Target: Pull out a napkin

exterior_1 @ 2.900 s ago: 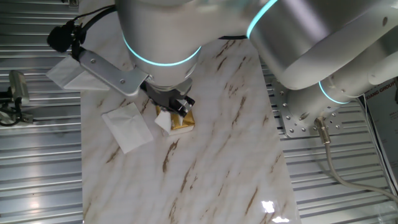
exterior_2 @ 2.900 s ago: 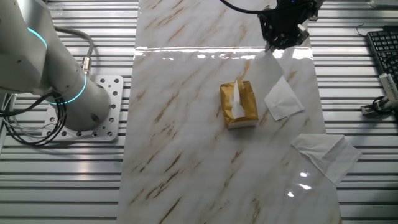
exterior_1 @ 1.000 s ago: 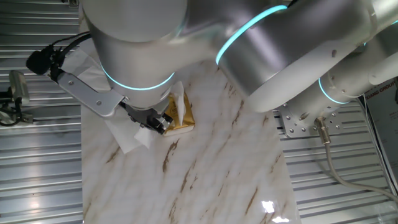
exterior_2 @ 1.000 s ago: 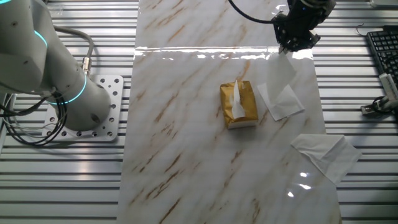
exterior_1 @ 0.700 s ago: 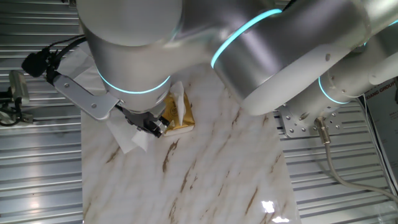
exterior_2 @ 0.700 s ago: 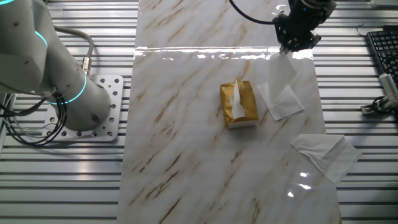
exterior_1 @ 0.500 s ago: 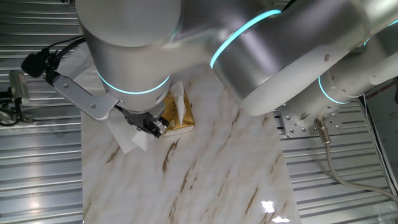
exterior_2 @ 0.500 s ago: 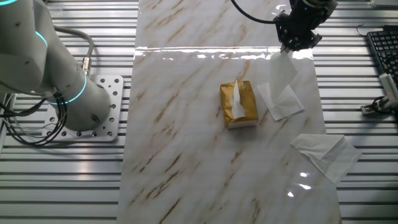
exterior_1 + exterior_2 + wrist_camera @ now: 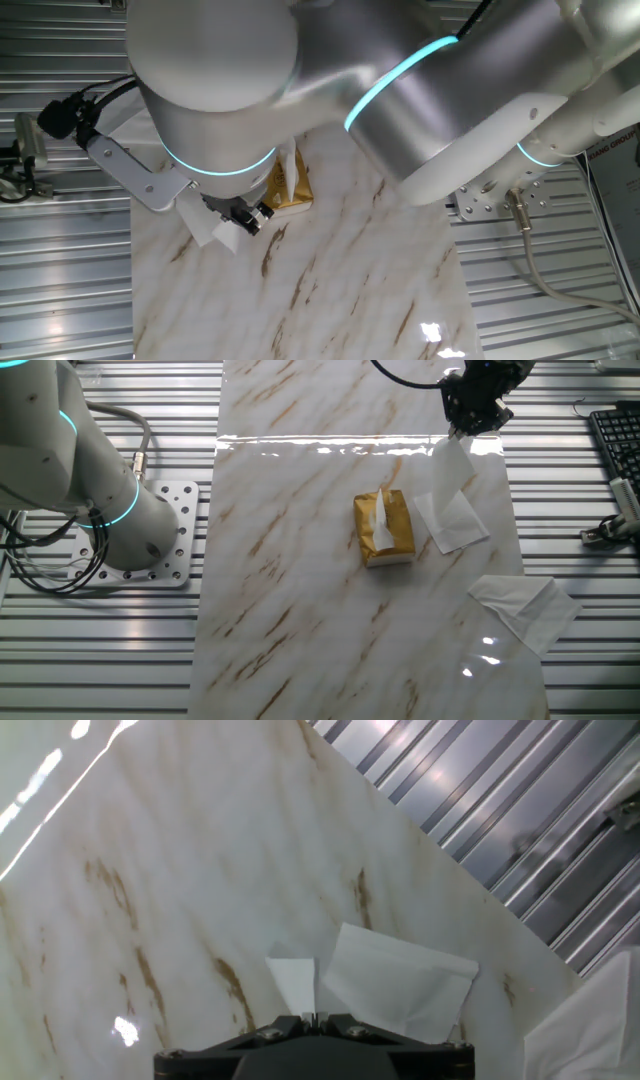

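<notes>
The golden-yellow packet (image 9: 383, 530) lies mid-table with a white tissue sticking out of its slot; it also shows in one fixed view (image 9: 287, 187). My gripper (image 9: 470, 418) is high above the table, to the side of the packet, and shut on the napkin (image 9: 449, 464), a small white sheet that hangs free below the fingertips. In the hand view the gripper (image 9: 313, 1017) pinches the napkin's top edge (image 9: 296, 982). In one fixed view the gripper (image 9: 245, 216) holds the napkin (image 9: 221, 236) beside the packet.
A larger flat square white napkin (image 9: 456, 523) lies on the marble table (image 9: 300, 610) under the hanging sheet; it also shows in the hand view (image 9: 397, 982). A big white napkin with a pointed corner (image 9: 525, 609) lies at the table's edge. Ribbed metal surrounds the table.
My gripper has carried the hanging napkin sideways away from the packet, over the flat square napkin, and has come down slightly. The packet has not moved.
</notes>
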### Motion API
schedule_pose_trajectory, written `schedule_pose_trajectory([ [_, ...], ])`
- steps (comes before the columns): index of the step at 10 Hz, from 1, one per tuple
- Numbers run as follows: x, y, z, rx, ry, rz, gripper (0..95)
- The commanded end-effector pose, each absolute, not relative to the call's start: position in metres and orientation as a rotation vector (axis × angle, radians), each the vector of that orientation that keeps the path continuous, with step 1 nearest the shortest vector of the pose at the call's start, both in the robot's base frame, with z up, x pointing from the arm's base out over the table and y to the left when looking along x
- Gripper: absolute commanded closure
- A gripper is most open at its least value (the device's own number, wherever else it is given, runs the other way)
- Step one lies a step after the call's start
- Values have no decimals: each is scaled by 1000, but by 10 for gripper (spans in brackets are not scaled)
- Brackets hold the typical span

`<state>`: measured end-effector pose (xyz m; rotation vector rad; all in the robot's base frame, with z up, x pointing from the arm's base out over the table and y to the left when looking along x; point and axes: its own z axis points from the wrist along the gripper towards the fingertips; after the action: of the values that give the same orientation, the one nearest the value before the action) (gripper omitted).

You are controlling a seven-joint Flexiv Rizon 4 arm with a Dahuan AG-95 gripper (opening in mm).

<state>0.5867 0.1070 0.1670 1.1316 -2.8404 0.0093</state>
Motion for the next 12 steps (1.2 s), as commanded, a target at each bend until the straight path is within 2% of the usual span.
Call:
schedule_pose_trajectory([
  [1,586,107,168,1128,-2832,-4,950],
  [8,586,109,167,1008,-2869,-52,950],
  [9,586,109,167,1010,-2868,-57,570],
  [10,585,109,167,1016,-2866,-60,380],
  [11,585,109,167,1014,-2866,-57,0],
  [12,585,109,167,1012,-2866,-56,0],
])
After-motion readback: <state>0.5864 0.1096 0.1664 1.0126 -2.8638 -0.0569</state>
